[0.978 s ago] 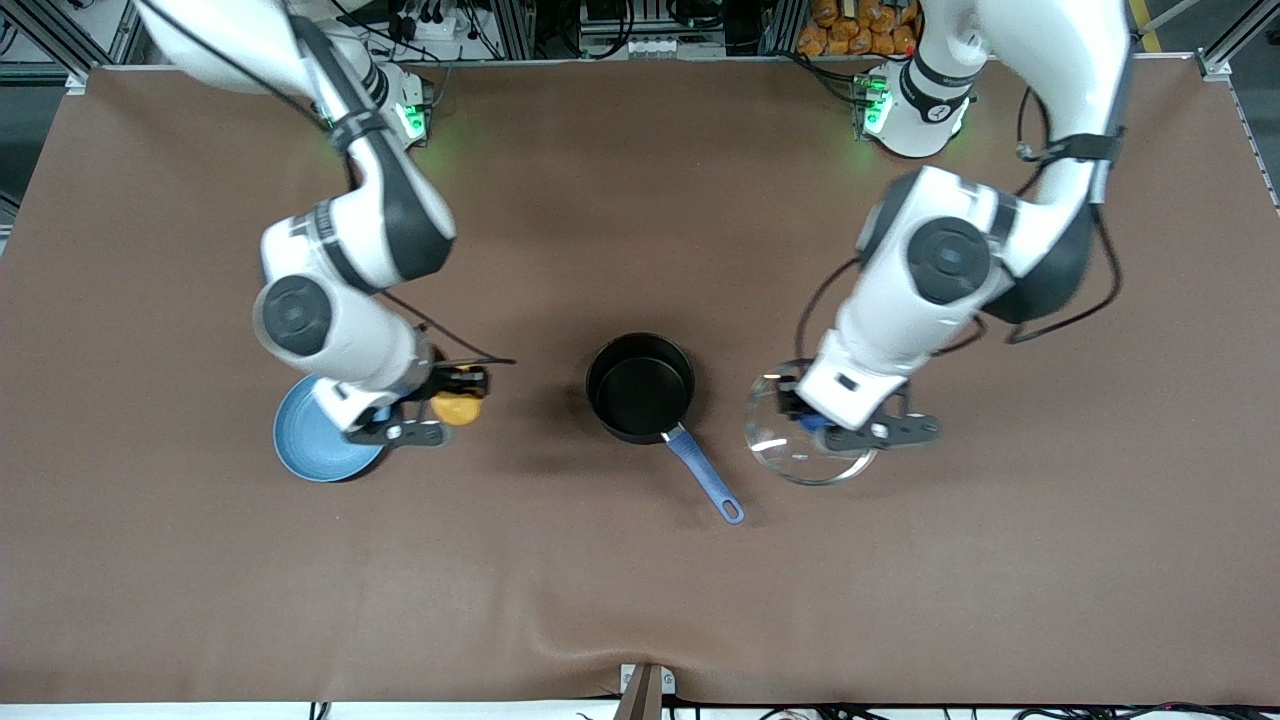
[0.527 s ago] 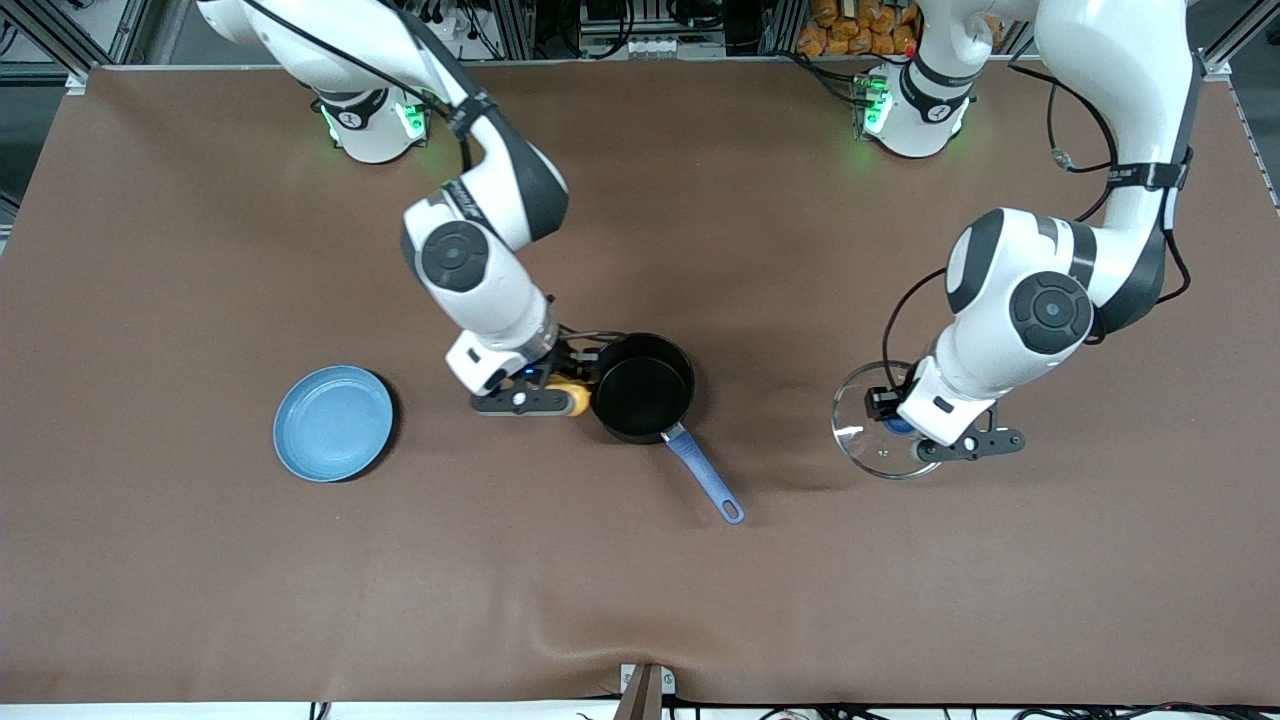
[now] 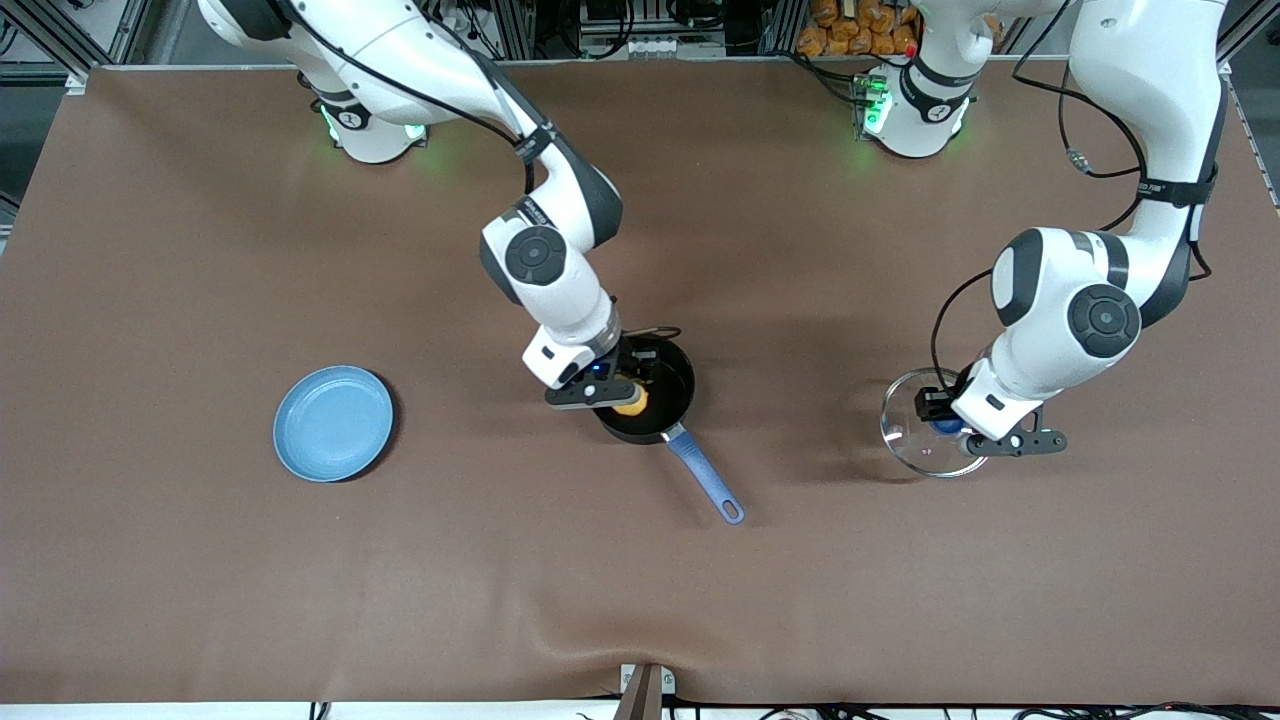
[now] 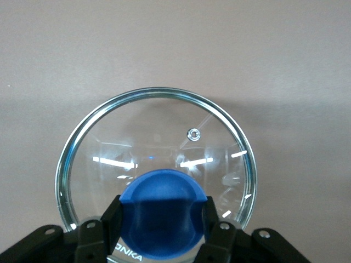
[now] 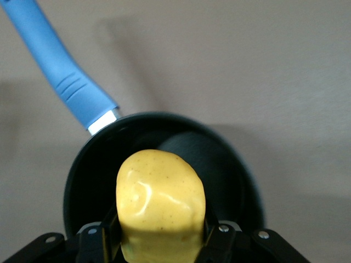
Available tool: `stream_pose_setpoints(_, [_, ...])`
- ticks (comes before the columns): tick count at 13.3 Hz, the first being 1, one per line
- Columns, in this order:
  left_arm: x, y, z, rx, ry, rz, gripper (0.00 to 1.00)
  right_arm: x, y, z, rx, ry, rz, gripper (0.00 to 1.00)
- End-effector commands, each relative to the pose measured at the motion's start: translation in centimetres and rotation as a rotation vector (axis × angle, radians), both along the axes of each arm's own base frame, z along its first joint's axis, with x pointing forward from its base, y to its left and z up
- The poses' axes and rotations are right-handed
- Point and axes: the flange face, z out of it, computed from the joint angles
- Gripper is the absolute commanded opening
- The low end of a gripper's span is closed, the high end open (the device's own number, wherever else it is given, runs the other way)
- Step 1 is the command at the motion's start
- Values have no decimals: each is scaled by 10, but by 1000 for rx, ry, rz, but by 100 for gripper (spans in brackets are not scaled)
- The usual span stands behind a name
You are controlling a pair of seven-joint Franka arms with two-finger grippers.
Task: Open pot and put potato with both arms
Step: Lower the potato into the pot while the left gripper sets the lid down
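The black pot (image 3: pixel 655 412) with its long blue handle (image 3: pixel 704 475) stands open in the middle of the table. My right gripper (image 3: pixel 628 398) is shut on the yellow potato (image 3: pixel 630 404) and holds it over the pot's inside; the right wrist view shows the potato (image 5: pixel 160 208) between the fingers above the pot (image 5: pixel 230 164). My left gripper (image 3: pixel 945 425) is shut on the blue knob (image 4: pixel 163 215) of the glass lid (image 3: pixel 915 440), low over the table toward the left arm's end. The lid (image 4: pixel 159 120) hangs level.
A flat light-blue plate (image 3: pixel 333 422) lies toward the right arm's end of the table. The pot's handle points toward the front camera. Brown table surface lies all around the pot.
My right gripper carried the potato from beside the plate to over the pot. My left gripper moved the lid farther from the pot, toward the left arm's end.
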Motion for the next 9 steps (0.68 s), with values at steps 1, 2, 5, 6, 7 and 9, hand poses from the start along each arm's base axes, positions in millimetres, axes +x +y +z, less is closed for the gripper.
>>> stream_pose_setpoints(1, [-7, 17, -15, 3, -40, -23, 0, -4, 20, -1, 20, -31, -3, 0])
stream_pose_setpoints(2, [-7, 17, -19, 2, -37, -26, 0, -7, 22, -7, 19, -29, -10, 0])
stream_pose_setpoints(5, [-7, 16, -31, -5, -19, -21, 0, -5, 16, -22, -10, -22, -49, 0])
stream_pose_setpoints(6, [-7, 15, -37, -7, -13, -21, 0, -5, 14, -31, -21, -13, -53, 0])
stream_pose_setpoints(7, [-7, 15, -42, -7, -5, -21, 0, -7, 15, -38, -31, -11, -52, 0])
stream_pose_setpoints(9, [-7, 15, -43, -7, -4, -21, 0, -10, 18, -50, -44, -5, -56, 0])
